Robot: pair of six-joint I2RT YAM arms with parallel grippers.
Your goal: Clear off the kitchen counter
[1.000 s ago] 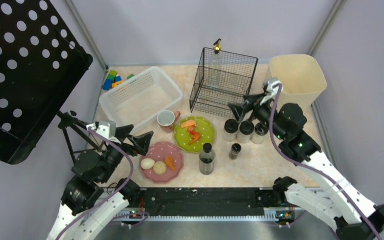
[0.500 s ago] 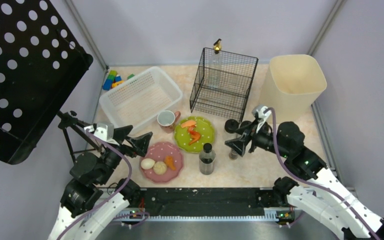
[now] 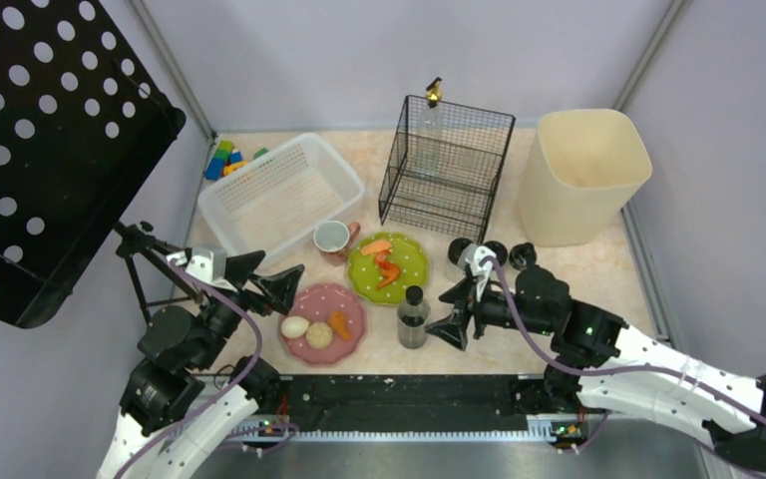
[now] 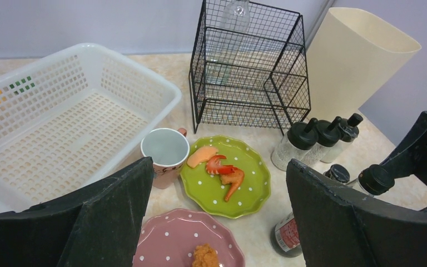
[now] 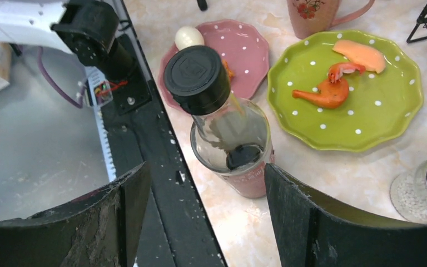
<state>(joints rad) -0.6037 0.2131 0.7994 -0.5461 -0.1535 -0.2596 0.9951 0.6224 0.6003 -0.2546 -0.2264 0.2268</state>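
Kitchen counter (image 3: 598, 267) lies under the wide-open right gripper (image 3: 450, 311) and wide-open left gripper (image 3: 274, 271).

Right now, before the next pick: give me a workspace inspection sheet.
Surface: kitchen counter crowded; no spills seen.
Job's things: pink plate and green plate, both loaded; mug; glass bottle; three shakers; small jar.
Clutter: white basket empty; wire rack; bin; toy blocks behind basket.
End effectors: left end effector open, empty, by pink plate; right end effector open, facing glass bottle, no contact seen.
Cables: purple cable along each arm.
Surroundings: black perforated panel at left; grey walls.
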